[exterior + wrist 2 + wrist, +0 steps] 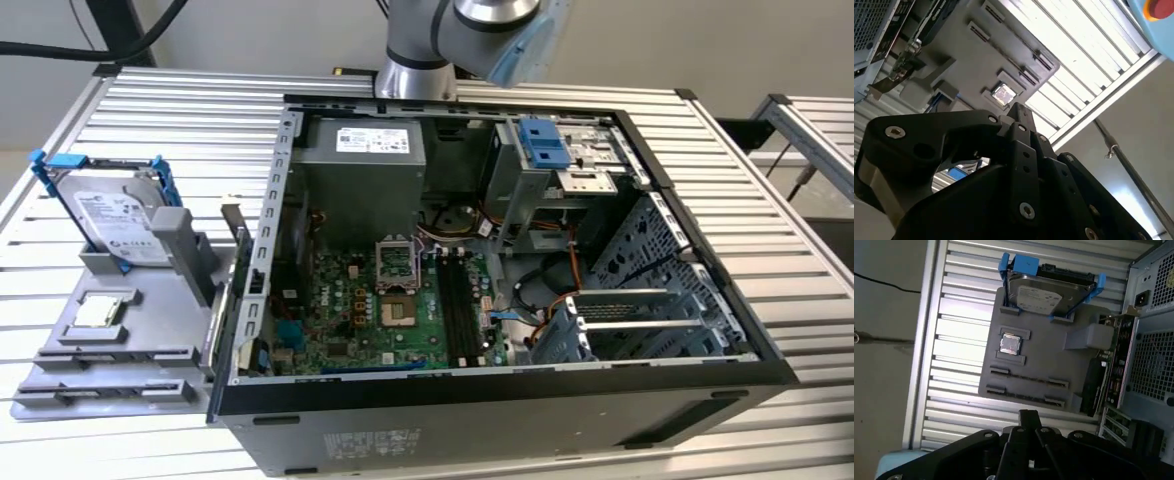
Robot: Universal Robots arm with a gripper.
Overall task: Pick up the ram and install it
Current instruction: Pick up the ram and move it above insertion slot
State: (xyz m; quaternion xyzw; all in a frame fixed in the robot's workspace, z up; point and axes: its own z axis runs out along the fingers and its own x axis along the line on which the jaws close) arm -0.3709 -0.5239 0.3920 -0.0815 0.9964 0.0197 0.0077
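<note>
My gripper (1028, 416) hangs high above the slatted table, over the near edge of the grey holder tray (1044, 365). Its black fingers meet at one tip, shut, with nothing showing between them; the same closed tip (1019, 111) appears in the second wrist view. The ram is in view. Two ram sticks standing in the tray's holders look like thin dark lines. The black motherboard slots (461, 300) lie inside the open computer case (534, 385). In the exterior view, the arm (441, 50) rises behind the case.
A silver hard drive in a blue frame (120, 220) stands at the tray's back. A small square chip (1009, 344) sits in a tray pocket. An expansion card (1109, 380) stands between the tray and the case wall. Slatted tabletop (174, 110) surrounds the case.
</note>
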